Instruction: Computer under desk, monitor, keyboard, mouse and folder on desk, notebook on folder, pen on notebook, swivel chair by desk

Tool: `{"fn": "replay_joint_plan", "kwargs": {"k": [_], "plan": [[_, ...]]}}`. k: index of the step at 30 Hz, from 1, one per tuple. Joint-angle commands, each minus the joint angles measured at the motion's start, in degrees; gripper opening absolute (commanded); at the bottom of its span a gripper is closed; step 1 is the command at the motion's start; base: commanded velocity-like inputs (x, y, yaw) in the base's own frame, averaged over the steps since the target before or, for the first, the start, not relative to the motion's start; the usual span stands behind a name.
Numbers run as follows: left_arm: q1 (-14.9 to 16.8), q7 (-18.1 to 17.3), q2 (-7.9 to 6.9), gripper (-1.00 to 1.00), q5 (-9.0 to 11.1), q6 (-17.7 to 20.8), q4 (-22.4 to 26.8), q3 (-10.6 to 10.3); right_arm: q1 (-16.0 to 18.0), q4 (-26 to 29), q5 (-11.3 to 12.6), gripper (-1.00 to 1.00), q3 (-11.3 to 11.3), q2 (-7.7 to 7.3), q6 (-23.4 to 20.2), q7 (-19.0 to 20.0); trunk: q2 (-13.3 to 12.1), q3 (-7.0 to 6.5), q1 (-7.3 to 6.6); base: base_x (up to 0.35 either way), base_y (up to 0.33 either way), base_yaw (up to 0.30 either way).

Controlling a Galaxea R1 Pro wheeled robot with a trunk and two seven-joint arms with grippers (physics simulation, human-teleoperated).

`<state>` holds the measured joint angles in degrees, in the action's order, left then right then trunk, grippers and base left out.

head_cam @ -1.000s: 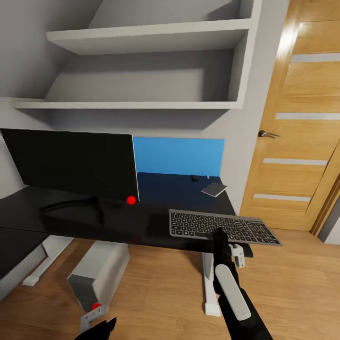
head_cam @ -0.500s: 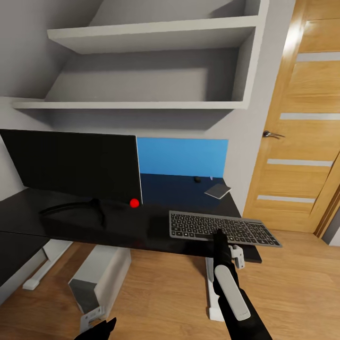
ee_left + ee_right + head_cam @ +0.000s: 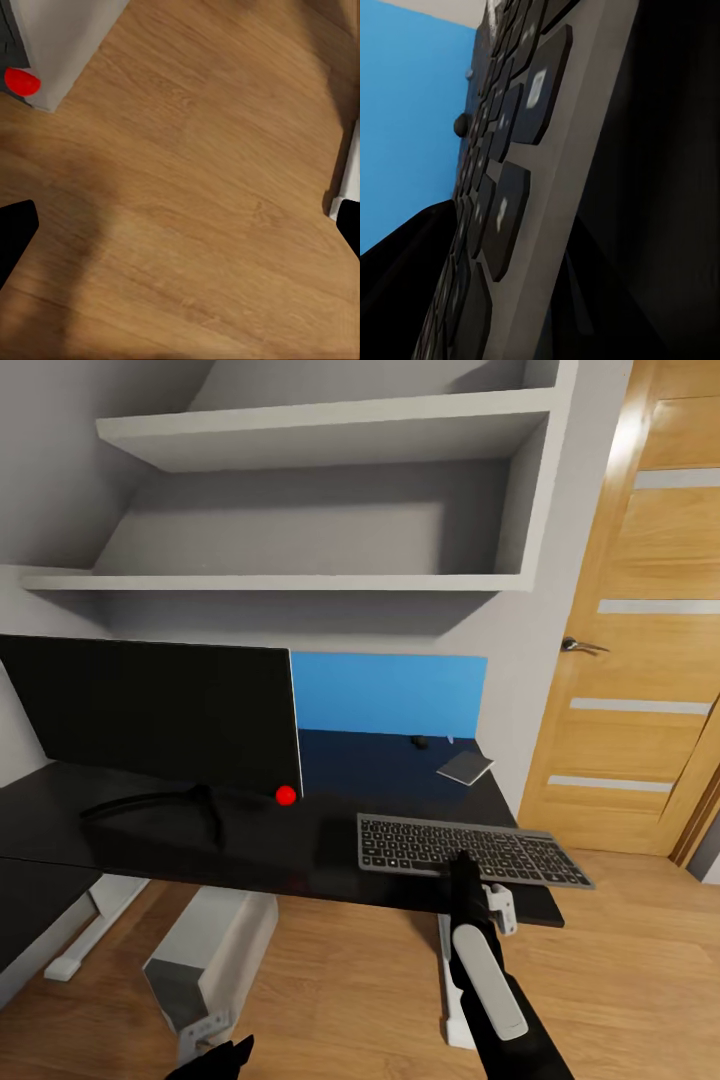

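Bedroom desk, dark top: keyboard at front right edge, overhanging a little, right claw clenched on its near rim. Careless pull drops it. Left claw released over floor.

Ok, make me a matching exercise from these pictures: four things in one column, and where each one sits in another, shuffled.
Things:
1. monitor
2. keyboard
3. computer
4. notebook

Places:
A. on the floor under the desk
B. at the desk's front edge, right gripper at it
C. back right corner of the desk
D. left part of the desk, upright

Pairs: 1-D, 2-B, 3-A, 4-C
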<state>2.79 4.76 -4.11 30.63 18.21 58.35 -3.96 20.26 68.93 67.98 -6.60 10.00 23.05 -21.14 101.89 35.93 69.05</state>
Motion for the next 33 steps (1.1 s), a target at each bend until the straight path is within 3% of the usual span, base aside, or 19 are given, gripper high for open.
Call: {"fn": "replay_joint_plan", "kwargs": {"k": [1,19,33], "plan": [[0.02,0.51,-0.05,1.00,0.58,0.16,0.10,-0.43,0.05,-0.15,0.23,-1.00,-0.09,0.00,0.31,-0.12,0.03,0.06,-0.01,0.005,0.002,0.000],[0.02,0.46,-0.02,1.00,0.57,0.16,0.10,-0.87,0.05,-0.46,0.05,-1.00,-0.02,0.00,0.33,-0.30,0.03,0.06,-0.01,0.003,0.000,0.000],[0.02,0.43,-0.03,1.00,0.66,-2.37,0.10,-2.09,0.05,-0.52,-0.02,-1.00,0.10,0.00,0.24,-0.39,0.03,0.06,-0.01,0.044,0.000,0.000]]}}
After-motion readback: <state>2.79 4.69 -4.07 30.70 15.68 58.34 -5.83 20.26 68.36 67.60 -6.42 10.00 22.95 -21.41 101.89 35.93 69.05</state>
